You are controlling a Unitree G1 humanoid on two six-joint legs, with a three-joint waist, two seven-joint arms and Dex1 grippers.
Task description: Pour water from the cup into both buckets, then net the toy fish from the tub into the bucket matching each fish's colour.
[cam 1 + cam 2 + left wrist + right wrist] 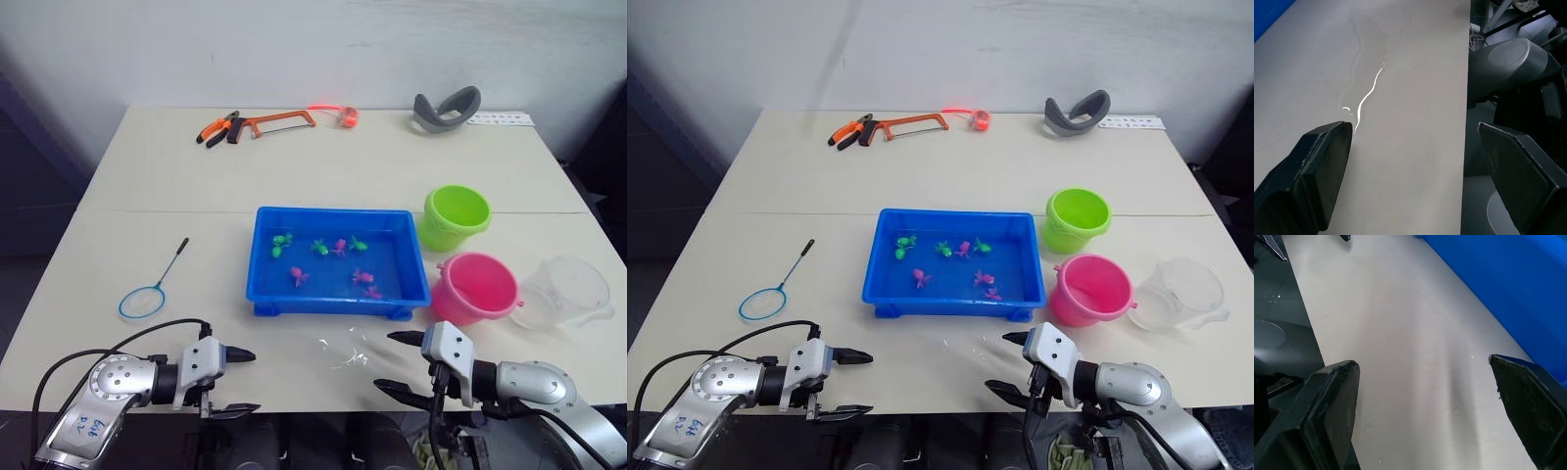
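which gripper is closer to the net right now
Left. The left gripper hangs open at the table's near edge, just nearer than the net and a little to its right. The right gripper, also open, sits across the table below the tub.

The shallow bright blue plastic tub (pixel 338 297) blocks the middle of the cream table (pixel 176 196), with bare tabletop open along its 6 o'clock side where a thin puddle of water (pixel 343 352) lies. At its 3 o'clock the lime green bucket (pixel 455 216), bright pink bucket (pixel 474 288) and clear plastic measuring cup (pixel 565 292) crowd close (pink bucket just beside the tub's corner). At 9 o'clock the way is open apart from the small blue-rimmed net (pixel 152 287), and 12 o'clock is free up to the orange hacksaw (pixel 274 122) and pliers (pixel 217 128).
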